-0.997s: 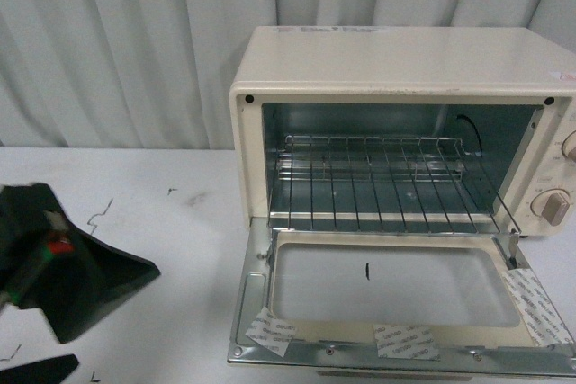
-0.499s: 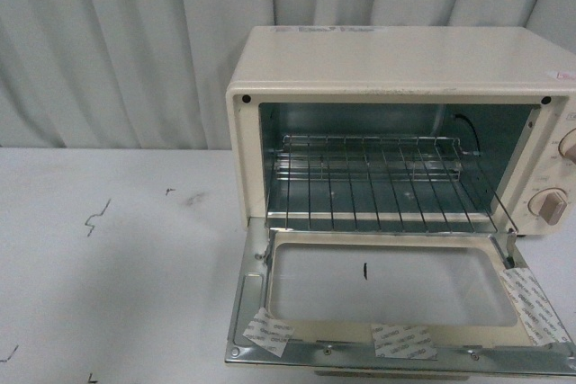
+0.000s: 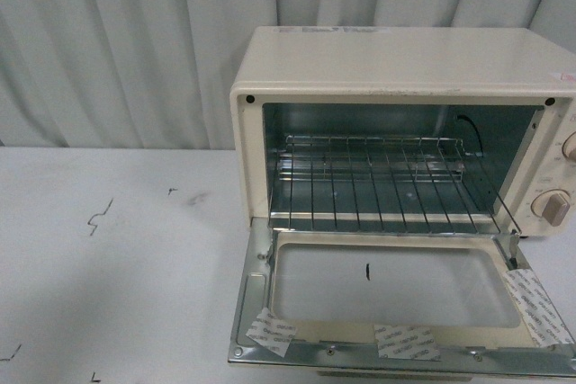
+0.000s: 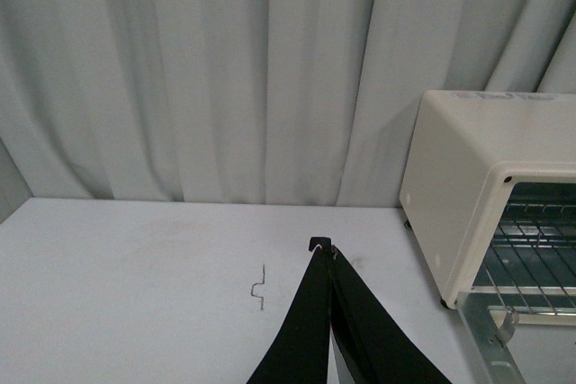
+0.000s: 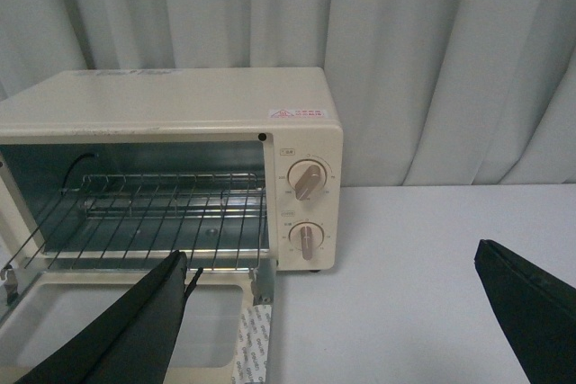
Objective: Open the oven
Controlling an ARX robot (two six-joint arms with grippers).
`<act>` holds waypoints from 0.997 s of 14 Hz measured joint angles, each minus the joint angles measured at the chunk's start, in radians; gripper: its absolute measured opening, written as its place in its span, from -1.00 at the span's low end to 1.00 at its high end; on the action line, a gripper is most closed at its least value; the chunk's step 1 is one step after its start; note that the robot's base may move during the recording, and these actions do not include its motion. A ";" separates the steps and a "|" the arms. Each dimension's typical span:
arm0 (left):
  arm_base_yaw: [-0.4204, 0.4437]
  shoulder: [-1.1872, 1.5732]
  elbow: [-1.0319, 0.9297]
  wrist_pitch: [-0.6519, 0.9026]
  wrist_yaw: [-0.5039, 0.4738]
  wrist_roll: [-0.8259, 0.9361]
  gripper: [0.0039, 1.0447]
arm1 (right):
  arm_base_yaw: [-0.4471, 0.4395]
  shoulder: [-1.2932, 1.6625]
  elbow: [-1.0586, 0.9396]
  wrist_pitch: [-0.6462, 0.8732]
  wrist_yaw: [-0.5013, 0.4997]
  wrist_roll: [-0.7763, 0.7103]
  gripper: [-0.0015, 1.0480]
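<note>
The cream-white oven (image 3: 396, 65) stands on the white table with its glass door (image 3: 396, 299) dropped flat open toward me. The wire rack (image 3: 378, 177) shows inside. Two beige knobs (image 5: 309, 180) are on its right panel. The oven also shows in the left wrist view (image 4: 468, 177) and the right wrist view (image 5: 171, 105). Neither gripper shows in the front view. My left gripper (image 4: 322, 246) is shut and empty, over the table left of the oven. My right gripper (image 5: 333, 267) is wide open and empty, in front of the oven's knob side.
A grey-white curtain (image 3: 117, 42) hangs behind the table. Small dark marks (image 3: 101, 216) are on the tabletop left of the oven. Paper tape strips (image 3: 405, 341) stick to the door's inner frame. Bare table (image 5: 405, 249) lies right of the oven.
A second ago my left gripper showed at the lower left of the front view; it has since drawn back out of that view. The oven door stays open.
</note>
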 joint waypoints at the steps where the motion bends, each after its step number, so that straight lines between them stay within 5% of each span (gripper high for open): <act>1: 0.027 -0.034 -0.014 -0.018 0.034 0.001 -0.97 | 0.000 0.000 0.000 0.000 0.000 0.000 0.87; 3: 0.135 -0.082 -0.041 -0.051 0.115 0.000 -0.97 | 0.000 0.000 0.000 0.000 0.001 0.000 0.87; 12: 0.125 -0.266 -0.093 -0.164 0.132 0.001 -0.97 | 0.000 0.000 0.000 0.000 0.000 0.000 0.87; 13: 0.125 -0.394 -0.092 -0.343 0.134 0.001 -0.97 | 0.000 0.000 0.000 0.000 0.000 0.000 0.87; 14: 0.125 -0.426 -0.089 -0.315 0.134 0.001 -0.97 | 0.000 0.000 0.000 0.000 0.000 0.000 0.87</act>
